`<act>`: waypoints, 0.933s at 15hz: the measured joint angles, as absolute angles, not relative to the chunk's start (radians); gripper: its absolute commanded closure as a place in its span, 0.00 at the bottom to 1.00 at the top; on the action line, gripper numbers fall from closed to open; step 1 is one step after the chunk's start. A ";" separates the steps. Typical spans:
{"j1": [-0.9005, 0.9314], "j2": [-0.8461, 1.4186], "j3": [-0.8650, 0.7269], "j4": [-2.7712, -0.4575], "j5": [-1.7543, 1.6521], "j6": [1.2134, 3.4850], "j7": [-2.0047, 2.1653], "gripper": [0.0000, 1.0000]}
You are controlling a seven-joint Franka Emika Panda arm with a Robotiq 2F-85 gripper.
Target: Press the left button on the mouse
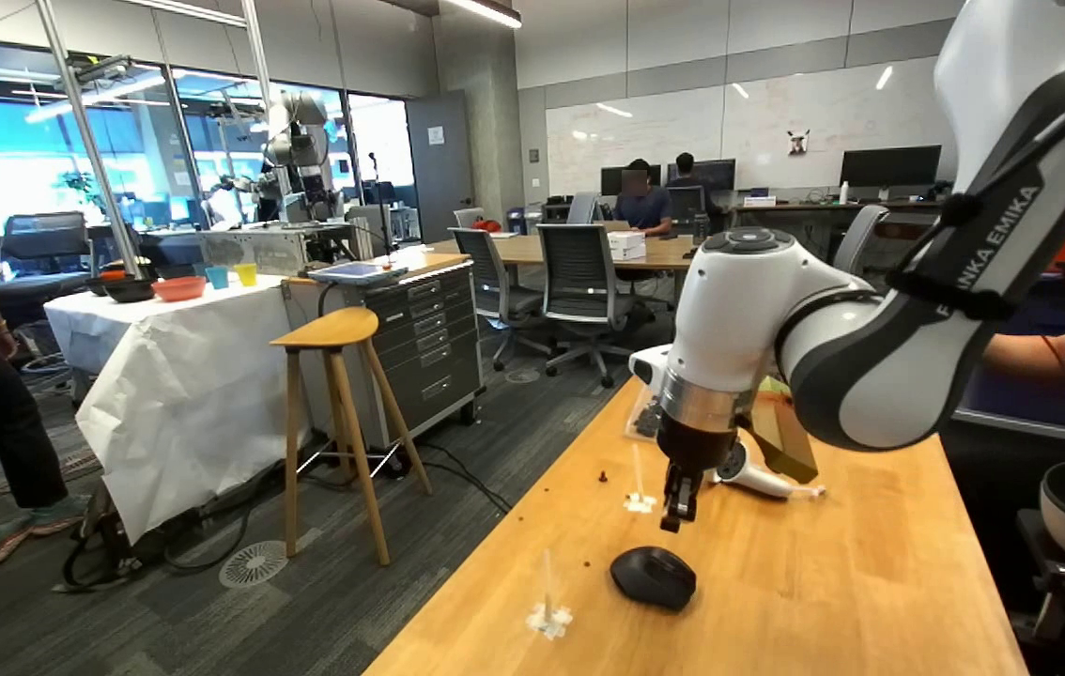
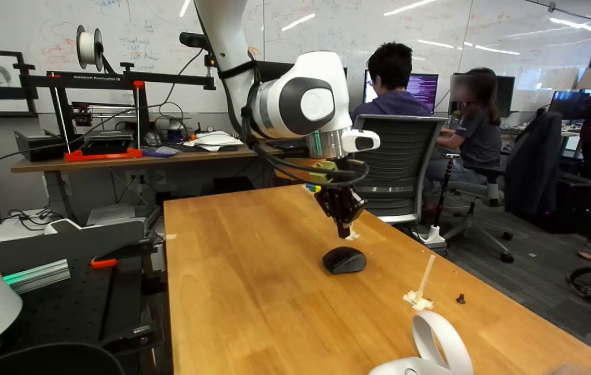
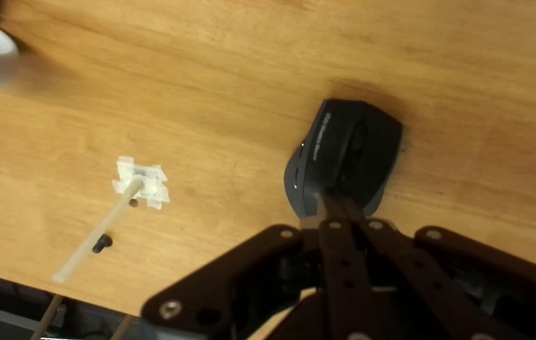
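The black mouse [image 1: 653, 577] lies on the wooden table, and it shows in both exterior views [image 2: 344, 260]. In the wrist view the mouse [image 3: 376, 160] has its front and scroll wheel toward the top of the picture. The left button [image 3: 336, 125] is the half of the front on the side with the printed text and side buttons. My gripper [image 1: 678, 521] is shut and empty, pointing down above the mouse and apart from it in both exterior views [image 2: 345, 233]. In the wrist view the fingertips [image 3: 341, 204] cover part of the mouse's rear end.
A thin stick taped upright [image 2: 425, 278] stands near the mouse, also in the wrist view [image 3: 102, 226]. A second taped stick [image 1: 639, 479] is near the table edge. A small dark screw [image 3: 102, 243] lies there. A white-and-grey handled object [image 1: 756, 477] lies on the table.
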State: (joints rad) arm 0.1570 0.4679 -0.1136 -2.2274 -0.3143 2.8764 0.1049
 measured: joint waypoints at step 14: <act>-0.008 0.245 0.086 -2.018 0.151 2.289 -0.253 0.98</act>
State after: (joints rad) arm -0.0078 0.2453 0.0860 -2.0185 0.1505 2.2888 -0.2531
